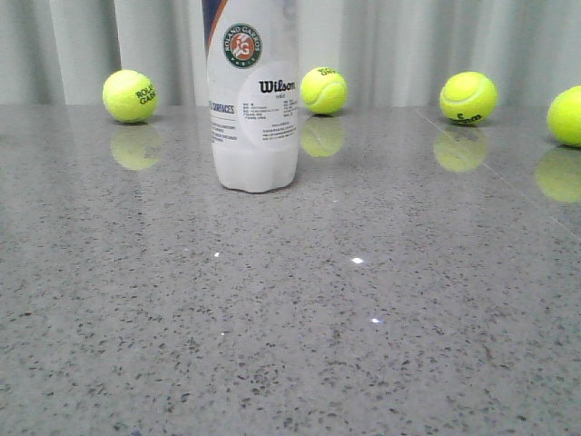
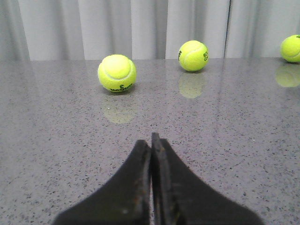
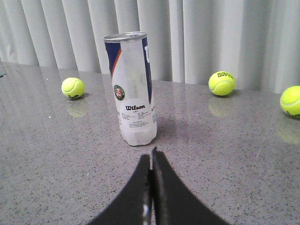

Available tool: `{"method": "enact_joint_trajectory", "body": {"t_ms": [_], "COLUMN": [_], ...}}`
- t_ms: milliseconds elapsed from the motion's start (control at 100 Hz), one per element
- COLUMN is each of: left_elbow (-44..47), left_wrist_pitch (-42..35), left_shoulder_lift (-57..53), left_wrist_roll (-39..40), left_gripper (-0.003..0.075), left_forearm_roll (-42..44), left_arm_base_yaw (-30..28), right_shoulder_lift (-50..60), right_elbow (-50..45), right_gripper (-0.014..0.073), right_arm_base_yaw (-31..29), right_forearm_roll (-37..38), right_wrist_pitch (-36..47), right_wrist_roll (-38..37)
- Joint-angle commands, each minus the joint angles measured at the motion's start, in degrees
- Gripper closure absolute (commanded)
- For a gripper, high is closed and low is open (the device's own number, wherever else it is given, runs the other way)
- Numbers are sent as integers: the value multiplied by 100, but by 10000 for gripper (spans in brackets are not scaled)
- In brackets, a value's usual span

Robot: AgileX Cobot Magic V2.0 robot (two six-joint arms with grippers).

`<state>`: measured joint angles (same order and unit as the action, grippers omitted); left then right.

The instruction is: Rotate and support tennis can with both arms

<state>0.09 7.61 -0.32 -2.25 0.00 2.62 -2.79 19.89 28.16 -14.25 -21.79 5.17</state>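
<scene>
The right end effector (image 3: 151, 157) sits nearest the lens in the right wrist view, its two fingers pressed together and holding nothing. The tennis can (image 3: 132, 89) stands directly ahead of its tips, a short way off and not touching. The can is upright on the table (image 1: 381, 345), long axis vertical, metal-rimmed top up, Wilson label facing the right arm.

The left end effector (image 2: 152, 140) is likewise closed on nothing. Its view shows only tennis balls ahead, among them the nearest ball (image 2: 117, 73); the can does not appear there, so the left arm points away from the can.

Judgement: the right arm is better aligned with the can and appears nearer. Neither end effector must open before it can bear on the can's wall. Tipping the vertical axis calls for contact from two sides.
</scene>
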Motion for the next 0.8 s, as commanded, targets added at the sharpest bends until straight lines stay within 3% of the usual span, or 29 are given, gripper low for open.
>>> {"method": "enact_joint_trajectory", "body": {"t_ms": [0, 690, 790], "left_elbow": [251, 251, 251], "left_wrist_pitch": [-451, -451, -451], "left_shoulder_lift": [-188, -188, -188], "left_wrist_roll": [63, 63, 63], "left_gripper": [739, 739, 739], "left_forearm_roll": [0, 0, 0], "left_arm_base_yaw": [-26, -26, -26], "right_shoulder_lift": [-53, -53, -53], "right_elbow": [132, 132, -66], "right_gripper": [654, 654, 654], "right_arm_base_yaw": [-7, -7, -94], "right_forearm_roll": [13, 13, 55], "right_wrist_pitch": [429, 435, 964], "right_wrist_roll": [30, 30, 30]}}
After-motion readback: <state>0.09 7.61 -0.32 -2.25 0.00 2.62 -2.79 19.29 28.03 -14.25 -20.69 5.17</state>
